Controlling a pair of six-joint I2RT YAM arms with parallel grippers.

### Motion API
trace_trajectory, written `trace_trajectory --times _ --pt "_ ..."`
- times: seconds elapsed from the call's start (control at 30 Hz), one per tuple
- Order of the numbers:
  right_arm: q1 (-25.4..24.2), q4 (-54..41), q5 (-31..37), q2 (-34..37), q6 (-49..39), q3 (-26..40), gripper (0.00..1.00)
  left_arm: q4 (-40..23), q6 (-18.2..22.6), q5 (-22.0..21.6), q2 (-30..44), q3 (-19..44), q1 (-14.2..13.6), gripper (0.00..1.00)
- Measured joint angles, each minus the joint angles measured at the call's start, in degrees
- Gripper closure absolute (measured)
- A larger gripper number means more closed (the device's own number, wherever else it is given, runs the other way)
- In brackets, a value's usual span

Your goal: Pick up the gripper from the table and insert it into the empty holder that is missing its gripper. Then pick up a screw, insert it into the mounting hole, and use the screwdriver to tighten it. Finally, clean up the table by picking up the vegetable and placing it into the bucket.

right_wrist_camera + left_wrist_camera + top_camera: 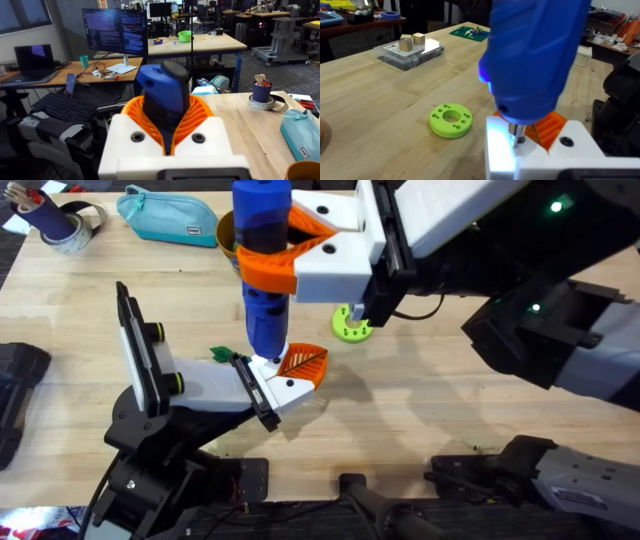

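Right hand (285,250) clamps upright screwdriver (264,290), tip on holder (270,388) beside gripper (303,364); green ring (351,325) at 2 o'clock.

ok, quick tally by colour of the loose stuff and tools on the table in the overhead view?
Blue: 1, the screwdriver, clamped upright in the right gripper
Orange: 1, the gripper, seated on the holder
Green: 2, ring with holes and the vegetable
Teal: 1, zip pouch
Mustard-yellow: 1, the bucket, partly hidden
Total: at least 6
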Motion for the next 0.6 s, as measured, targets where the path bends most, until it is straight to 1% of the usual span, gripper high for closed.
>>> trace_trajectory --times 0.13,0.33,0.6 --pt "0.0 -0.8 0.0 0.3 0.0 -0.2 0.959 -1.4 -0.2 -0.1 0.0 0.0 0.0 0.985" --pt "-0.4 4.4 0.0 0.3 0.1 -0.5 0.959 -1.3 -0.2 -0.1 0.0 0.0 0.0 0.985" --pt "-0.6 4.9 -0.1 0.4 0.1 -0.5 0.959 -1.3 -0.2 -0.1 0.0 0.0 0.0 0.985"
